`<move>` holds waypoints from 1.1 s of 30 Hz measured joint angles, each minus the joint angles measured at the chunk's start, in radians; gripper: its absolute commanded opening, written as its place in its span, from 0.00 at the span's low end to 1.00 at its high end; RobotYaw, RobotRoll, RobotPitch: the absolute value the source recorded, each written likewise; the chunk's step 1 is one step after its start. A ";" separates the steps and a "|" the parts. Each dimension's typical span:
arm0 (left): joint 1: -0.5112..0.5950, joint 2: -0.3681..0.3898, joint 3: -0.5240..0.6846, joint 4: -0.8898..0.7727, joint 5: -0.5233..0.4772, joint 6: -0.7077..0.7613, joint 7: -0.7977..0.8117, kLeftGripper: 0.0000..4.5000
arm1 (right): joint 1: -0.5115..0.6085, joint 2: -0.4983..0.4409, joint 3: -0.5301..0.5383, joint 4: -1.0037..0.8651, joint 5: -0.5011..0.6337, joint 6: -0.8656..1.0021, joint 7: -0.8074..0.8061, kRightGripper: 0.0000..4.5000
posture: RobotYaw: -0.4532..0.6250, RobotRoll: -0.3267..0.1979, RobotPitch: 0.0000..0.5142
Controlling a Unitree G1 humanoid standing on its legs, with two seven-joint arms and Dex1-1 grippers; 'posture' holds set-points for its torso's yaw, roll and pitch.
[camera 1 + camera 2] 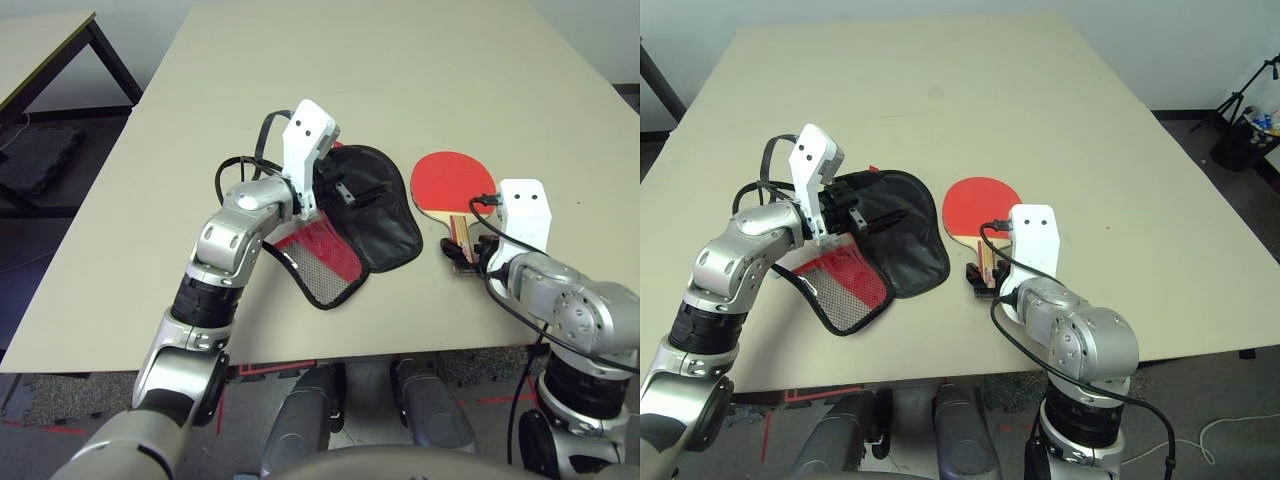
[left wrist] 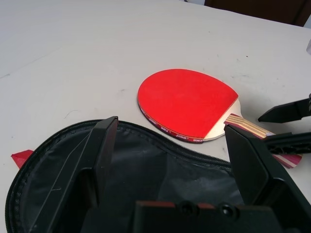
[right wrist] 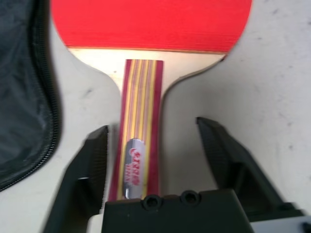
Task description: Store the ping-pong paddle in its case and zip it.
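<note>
- Beige and broad, the table (image 1: 420, 90) carried everything in play, with grey floor and a second table's edge beyond it.
- On it the ping-pong paddle (image 1: 452, 180) lay flat, red face up, handle pointing back toward me, just beside the case (image 1: 375, 215) and not yet inside it.
- That case lay unzipped and spread open, black lining up, its red mesh side folded out toward the near table edge.
- My right gripper (image 3: 153, 145) straddled the wooden handle with its fingers partly apart; a gap showed on the far side, so I judged it had hold of nothing yet.
- Risk one: the handle sat closer to one finger (image 3: 87, 160) than the other, so closing could have nudged it sideways and spun the blade on the smooth top instead of clamping it.
- Risk two: a pinch near the very end of the handle might have let the heavy head droop or twist on lifting.
- My left gripper (image 2: 170, 160) hung wide open over the lining, gripping nothing.
- Risk three: with the mouth unheld, the soft fabric could have bunched or slid when the paddle was pushed in, and the flap could have fouled the zipper.
</note>
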 measured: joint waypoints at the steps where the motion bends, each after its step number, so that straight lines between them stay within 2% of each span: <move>1: -0.001 0.000 -0.001 0.000 0.000 0.000 -0.002 1.00 | 0.002 -0.001 0.009 0.000 -0.002 -0.006 0.004 0.51 | 0.30 0.62 0.30; 3: -0.003 0.000 -0.003 0.000 0.000 0.000 -0.004 1.00 | 0.004 -0.003 0.023 0.001 -0.005 -0.017 0.011 0.38 | 0.30 0.62 0.30; 6: -0.006 0.000 -0.007 0.000 0.000 0.000 -0.005 1.00 | 0.003 -0.002 0.020 0.004 -0.020 -0.026 0.011 0.25 | 0.30 0.62 0.30; 16: -0.016 -0.012 -0.009 0.004 0.000 -0.016 -0.006 1.00 | -0.026 -0.023 -0.031 0.055 -0.083 -0.063 0.007 0.25 | 0.29 0.62 0.30; 22: -0.062 -0.028 -0.009 0.029 -0.002 -0.029 -0.005 1.00 | -0.110 -0.044 -0.073 0.084 -0.102 -0.111 0.023 0.25 | 0.29 0.62 0.30; 28: -0.141 -0.041 0.015 0.076 -0.013 -0.027 -0.004 1.00 | -0.190 0.010 -0.009 0.078 -0.083 -0.032 0.053 0.25 | 0.30 0.62 0.29; 33: -0.209 -0.024 0.068 0.078 -0.049 0.028 -0.001 1.00 | -0.199 0.067 0.066 0.069 -0.069 0.041 0.079 0.25 | 0.32 0.62 0.28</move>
